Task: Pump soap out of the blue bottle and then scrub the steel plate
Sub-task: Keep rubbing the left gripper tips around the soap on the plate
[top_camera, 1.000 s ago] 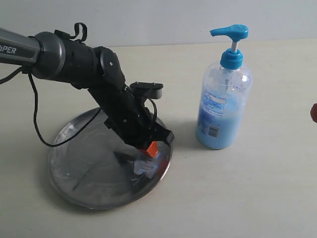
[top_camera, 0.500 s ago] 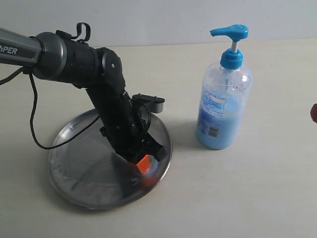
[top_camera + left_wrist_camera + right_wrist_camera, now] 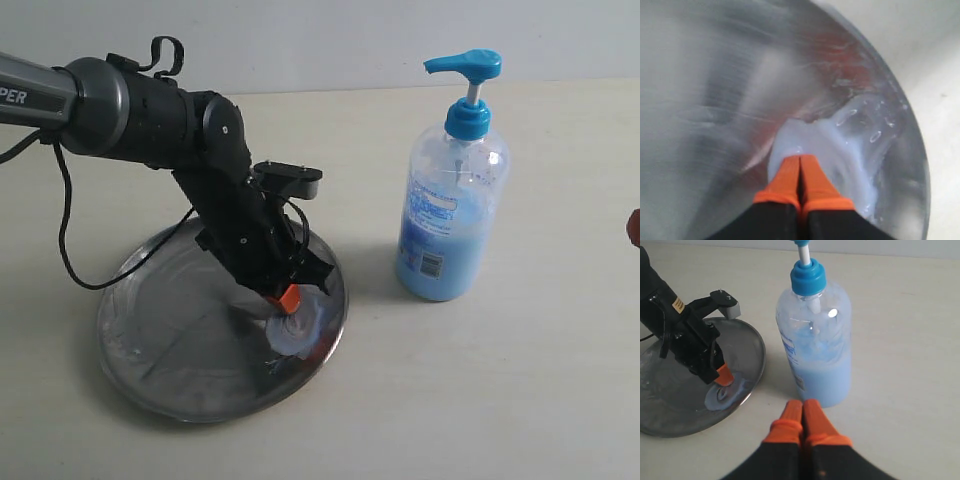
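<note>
**Left hand shifts back across the soap patch; scrubbing under way**

Since the earlier frames, the left hand [image 3: 288, 298] has shifted a little from the plate's bottle side back toward the middle, away from the rim. Its orange fingertips are pressed together with nothing between them, and they stand in the pale blue, creamy soap smear [image 3: 300, 325]. The smear lies on the wide, round, shiny grey steel plate [image 3: 170, 340], on the side nearest the bottle, and now looks broader. The tall clear plastic bottle with the bright blue pump head [image 3: 450, 215] has not moved. It stands upright on the bench [image 3: 520, 380], just beside the plate, with its pump raised.

Judgement: pumping appears finished and the scrub is in progress, with only one side of the plate covered so far.

The right hand [image 3: 802, 407] hangs well above the bench, fingertips together and empty.

Limits of view:
- No sponge or cloth shows.
- Actual contact between the tips and the steel cannot be confirmed.
- The left wrist view is streaked with blur.
- The arm hides part of the plate.
- The pump spout is cut off in the right wrist view.
</note>
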You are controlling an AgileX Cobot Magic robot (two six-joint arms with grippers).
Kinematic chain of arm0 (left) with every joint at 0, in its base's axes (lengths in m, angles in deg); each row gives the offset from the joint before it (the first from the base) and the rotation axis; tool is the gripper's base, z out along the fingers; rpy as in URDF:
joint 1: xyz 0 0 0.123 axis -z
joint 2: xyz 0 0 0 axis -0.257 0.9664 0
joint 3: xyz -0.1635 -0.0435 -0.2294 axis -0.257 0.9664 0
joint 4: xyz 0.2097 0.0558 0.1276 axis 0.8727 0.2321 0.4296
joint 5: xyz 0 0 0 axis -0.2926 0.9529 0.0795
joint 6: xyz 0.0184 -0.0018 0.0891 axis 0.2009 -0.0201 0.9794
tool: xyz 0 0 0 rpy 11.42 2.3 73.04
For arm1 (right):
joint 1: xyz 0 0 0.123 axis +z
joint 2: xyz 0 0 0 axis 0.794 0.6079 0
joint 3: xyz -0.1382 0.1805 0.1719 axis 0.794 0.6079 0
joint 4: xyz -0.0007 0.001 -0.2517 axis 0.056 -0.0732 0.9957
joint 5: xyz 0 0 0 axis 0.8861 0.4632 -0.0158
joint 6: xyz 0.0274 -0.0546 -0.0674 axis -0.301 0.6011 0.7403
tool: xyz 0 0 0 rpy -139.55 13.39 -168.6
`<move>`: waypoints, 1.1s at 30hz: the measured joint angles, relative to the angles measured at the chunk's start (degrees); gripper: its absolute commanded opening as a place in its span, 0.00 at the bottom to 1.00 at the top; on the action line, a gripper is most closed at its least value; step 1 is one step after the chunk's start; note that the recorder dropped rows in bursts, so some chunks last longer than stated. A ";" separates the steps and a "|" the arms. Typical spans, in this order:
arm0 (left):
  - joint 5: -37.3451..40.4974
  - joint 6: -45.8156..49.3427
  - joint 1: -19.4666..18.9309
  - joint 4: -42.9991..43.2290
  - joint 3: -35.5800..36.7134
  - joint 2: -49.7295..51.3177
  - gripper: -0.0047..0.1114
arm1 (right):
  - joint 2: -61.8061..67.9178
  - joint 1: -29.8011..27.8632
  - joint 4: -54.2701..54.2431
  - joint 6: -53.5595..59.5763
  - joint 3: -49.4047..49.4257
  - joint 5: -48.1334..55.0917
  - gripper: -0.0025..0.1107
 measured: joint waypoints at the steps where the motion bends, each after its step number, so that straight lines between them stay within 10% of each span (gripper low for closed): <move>1: -0.21 0.59 0.00 -1.00 0.00 0.12 0.05 | 0.00 0.00 0.00 0.00 0.00 0.00 0.02; 33: 1.17 3.89 2.06 -4.21 -0.13 0.34 0.05 | 0.00 0.00 0.00 0.00 0.00 0.03 0.02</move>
